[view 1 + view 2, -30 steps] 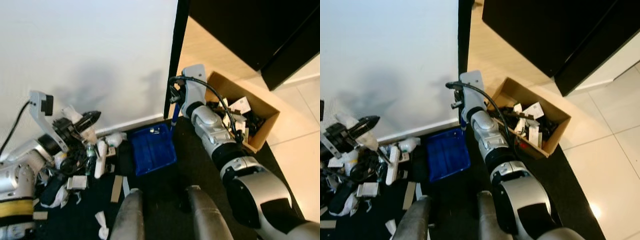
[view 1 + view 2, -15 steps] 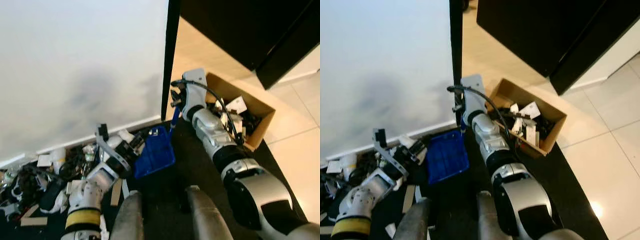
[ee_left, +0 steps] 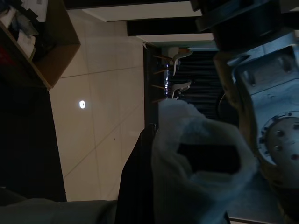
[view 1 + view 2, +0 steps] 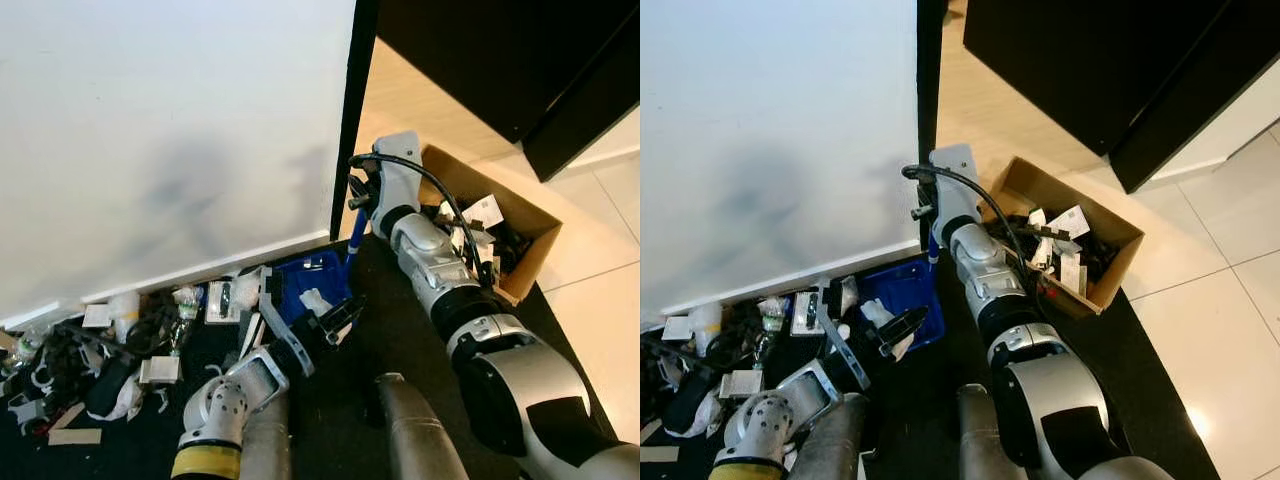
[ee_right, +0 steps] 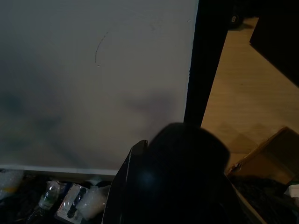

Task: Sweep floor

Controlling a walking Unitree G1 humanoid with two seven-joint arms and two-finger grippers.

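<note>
Home interior, white wall [image 4: 170, 130] with skirting, tiled floor [image 4: 1220, 290], dark carpet [image 4: 400, 320], littered rubbish [image 4: 110, 340]

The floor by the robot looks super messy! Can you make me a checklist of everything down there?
Surface: dark mat along the white wall; pale tiles to the robot's right.
Job's things: blue dustpan on the mat by the wall, a white scrap in it; its blue handle is at the right gripper.
Clutter: litter pile of bottles, wrappers and cardboard bits along the wall; cardboard box full of rubbish.
Grippers: left gripper over the dustpan's near edge, shut on a white wad; right gripper at the handle, fingers hidden.
Cables: black cable along the right arm.
Surroundings: black cabinet, wooden floor.
</note>
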